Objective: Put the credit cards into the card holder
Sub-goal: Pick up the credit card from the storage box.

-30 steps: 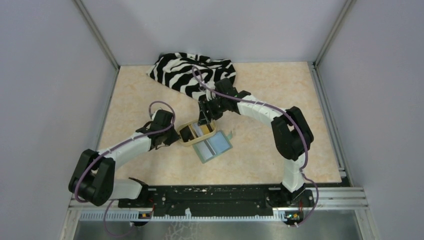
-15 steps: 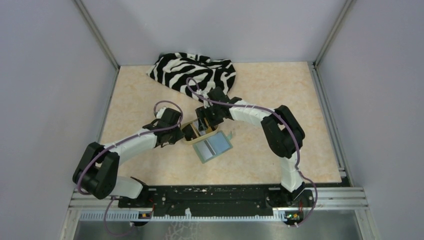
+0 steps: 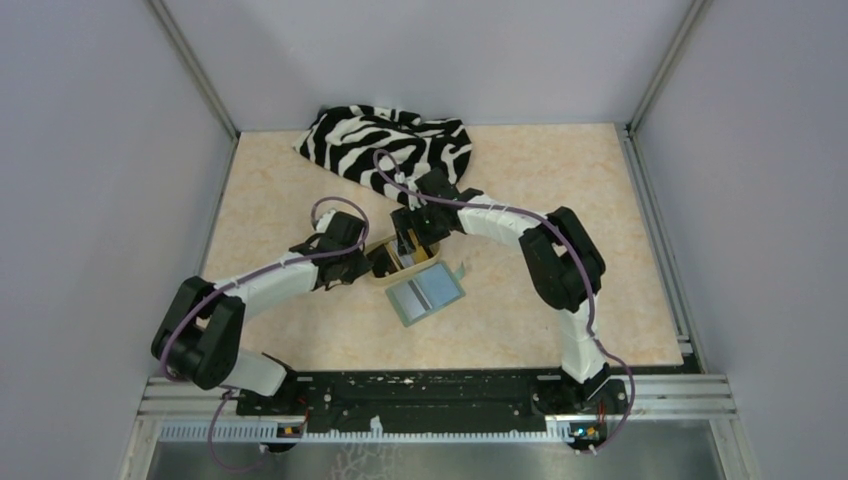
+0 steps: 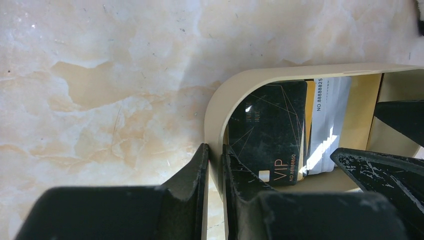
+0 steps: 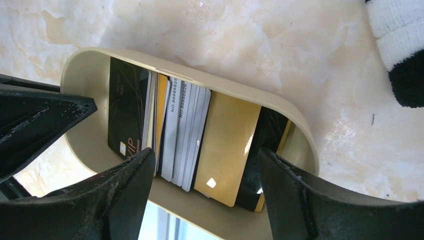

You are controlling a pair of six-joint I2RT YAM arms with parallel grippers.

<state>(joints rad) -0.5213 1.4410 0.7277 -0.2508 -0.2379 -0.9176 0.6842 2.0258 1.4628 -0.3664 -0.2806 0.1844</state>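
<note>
Big beige marbled tabletop point(image 3: 560, 200), with a zebra-print cloth point(image 3: 385, 145) bunched at the upper middle of the overhead view. Both arms reach in toward the frame's centre, left one from lower left, right one bent over from the right, wrists angled down.

They meet at the tan dish point(image 3: 377, 281). Just below and right of it, the card holder point(image 3: 425, 297) lies open and flat with its blue lining up.

The credit cards point(image 5: 185, 130) are all in the dish, stacked on edge and leaning: black, gold and whitish striped. I'd guess they're light, stiff and slick, so pinching one across its flat faces near the top edge looks like the best bet.

The left pincer point(image 4: 215, 150) is nearly closed, clamping the dish's rim wall. The right pincer point(image 5: 206, 155) is spread wide, straddling the stack and gripping nothing.
</note>
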